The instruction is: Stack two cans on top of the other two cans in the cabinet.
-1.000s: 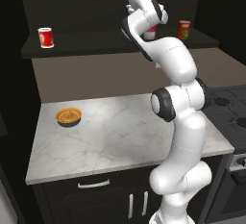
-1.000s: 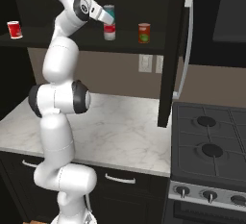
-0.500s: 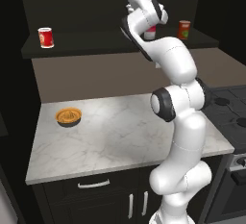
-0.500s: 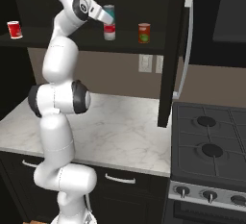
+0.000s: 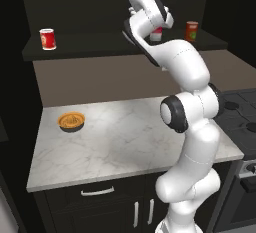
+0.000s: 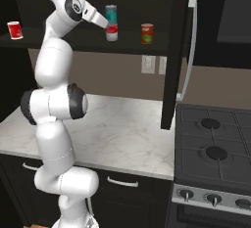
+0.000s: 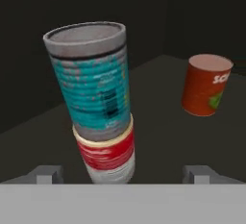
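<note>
Gripper (image 7: 122, 174) fingers spread apart, backed off from the teal-blue can (image 7: 91, 88) stacked on the two-tone can (image 7: 108, 158); shelf board (image 7: 192, 141) bare toward the orange can (image 7: 205, 84)

the teal can (image 7: 91, 86) is showing a worn, speckled printed wrap under a dull grey metal rim (matt, not shiny); the marble counter (image 5: 120, 142) is looking smooth and polished.

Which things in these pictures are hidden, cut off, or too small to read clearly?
- Teal can stacked on the red-and-white can: in the left base view the arm covers most of the stack.
- Tool: the hand view shows its two fingertips wide apart; the bottom band cuts off the rest.
- Dark orange can: label letters run off its side.
- Bright red can: label too small to read.
- Bowl: contents unclear.
</note>
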Available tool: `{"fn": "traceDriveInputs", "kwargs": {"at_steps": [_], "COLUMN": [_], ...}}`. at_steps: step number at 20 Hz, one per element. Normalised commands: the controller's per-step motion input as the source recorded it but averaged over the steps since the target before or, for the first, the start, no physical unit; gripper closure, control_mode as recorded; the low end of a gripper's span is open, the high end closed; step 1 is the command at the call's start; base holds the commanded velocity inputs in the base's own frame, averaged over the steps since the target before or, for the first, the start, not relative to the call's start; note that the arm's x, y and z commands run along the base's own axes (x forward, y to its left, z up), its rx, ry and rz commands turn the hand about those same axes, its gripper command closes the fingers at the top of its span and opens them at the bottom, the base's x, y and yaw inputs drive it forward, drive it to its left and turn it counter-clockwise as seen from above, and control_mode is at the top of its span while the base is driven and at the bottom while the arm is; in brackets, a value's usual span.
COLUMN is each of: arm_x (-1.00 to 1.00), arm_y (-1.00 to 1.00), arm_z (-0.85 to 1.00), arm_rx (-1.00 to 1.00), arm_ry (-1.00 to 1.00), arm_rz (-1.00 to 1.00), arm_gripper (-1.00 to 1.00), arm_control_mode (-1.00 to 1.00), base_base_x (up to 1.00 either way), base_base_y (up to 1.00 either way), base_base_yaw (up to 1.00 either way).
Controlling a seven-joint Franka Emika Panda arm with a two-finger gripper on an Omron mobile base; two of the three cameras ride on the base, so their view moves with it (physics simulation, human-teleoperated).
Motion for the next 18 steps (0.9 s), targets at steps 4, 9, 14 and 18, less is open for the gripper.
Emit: {"fn": "traceDriveInputs", "kwargs": {"at_steps": [4,9,14,18], "arm_x": [-0.41,-0.51,-0.50,-0.45], "arm_y": [0.17,0.18,0.24,0.30], "arm_z": [-0.17,-0.09,-0.01,0.00], "arm_rx": [0.00,0.05,0.11,0.07], "arm_ry": [0.00,0.00,0.00,0.00], "arm_rz": [0.00,0.13,0.44,0.58], "arm_gripper": [-1.00,-1.00,-1.00,-1.00], "arm_control_mode": [-1.00,-1.00,-1.00,-1.00], "base_base_x": [0.00,0.00,0.00,0.00], "base_base_y": [0.00,0.00,0.00,0.00], "base_base_yaw": [0.00,0.00,0.00,0.00]}}
